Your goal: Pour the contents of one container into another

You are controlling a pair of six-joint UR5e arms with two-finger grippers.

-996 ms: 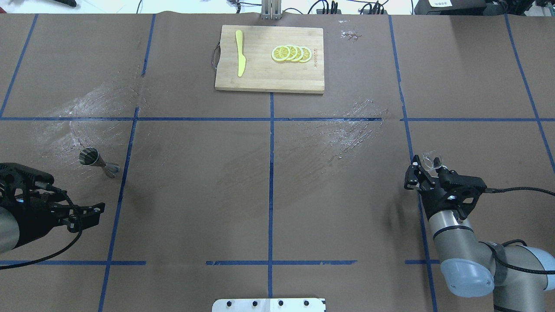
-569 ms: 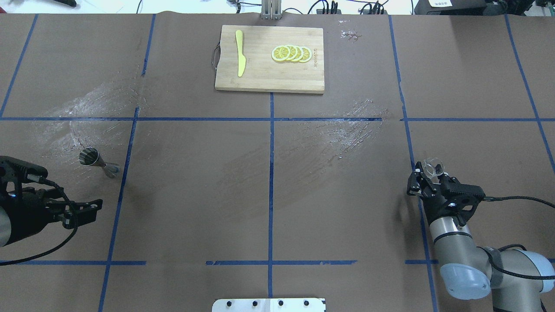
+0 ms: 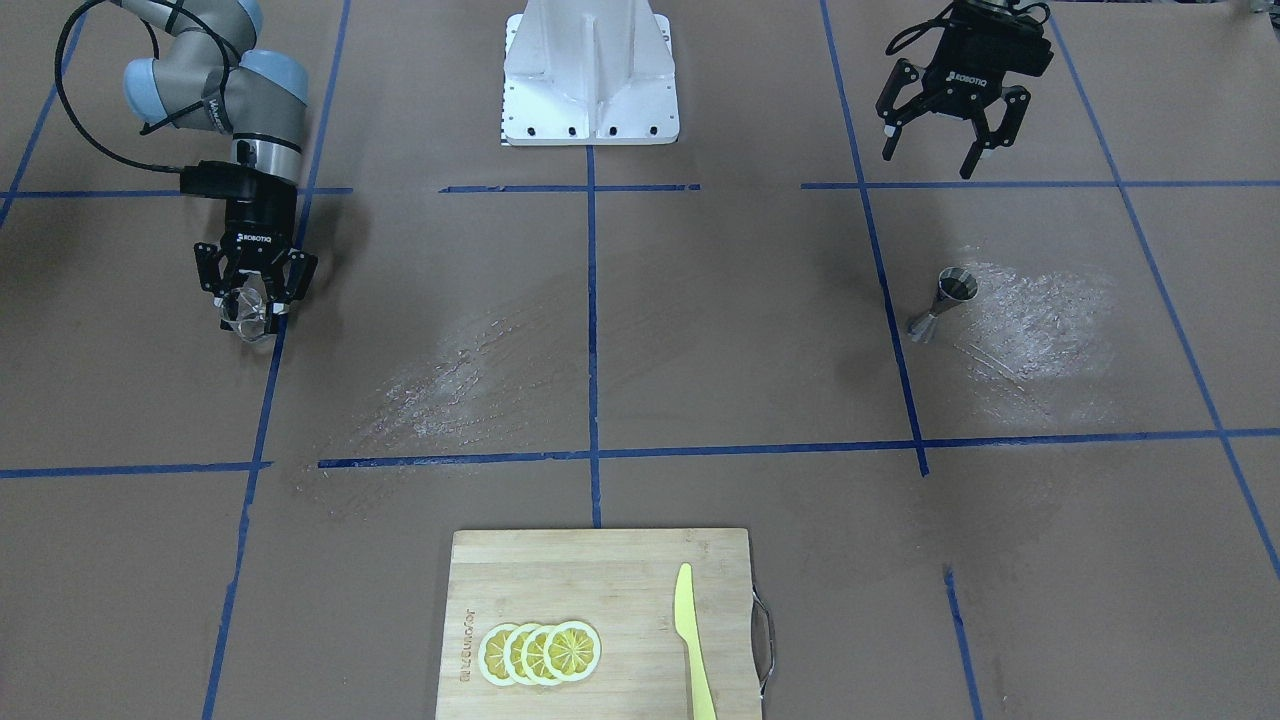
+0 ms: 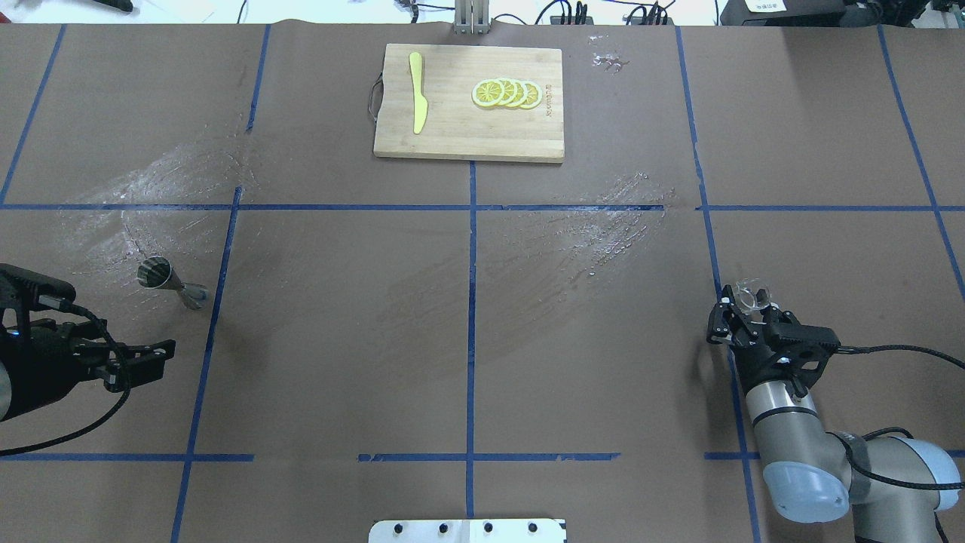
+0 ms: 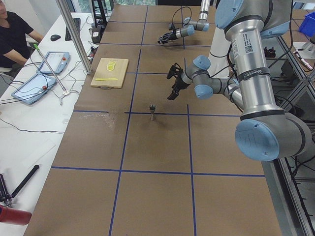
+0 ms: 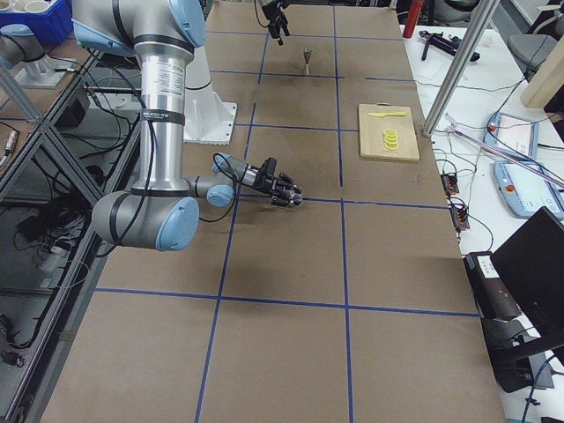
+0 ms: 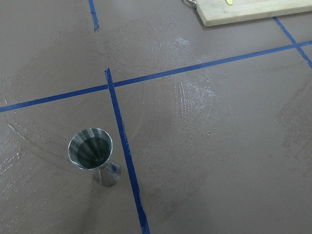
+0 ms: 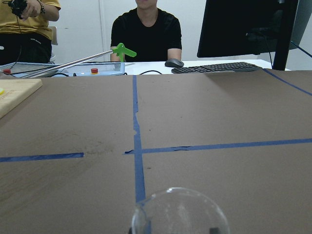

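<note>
The right claw was closed on the small, round, clear glass tumbler, its fingers pressed against the smooth wall, near the right end of the brown paper-covered bench. The left claw hung with fingers spread wide, holding nothing. Well apart from the tumbler, the grey steel hourglass-shaped jigger stood upright at the edge of a scuffed whitish patch, just beside a blue tape line, its polished upper cone open.

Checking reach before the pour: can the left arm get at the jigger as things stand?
Probably yes: the open left end effector hangs near the upright jigger, with only bare table between them.
</note>
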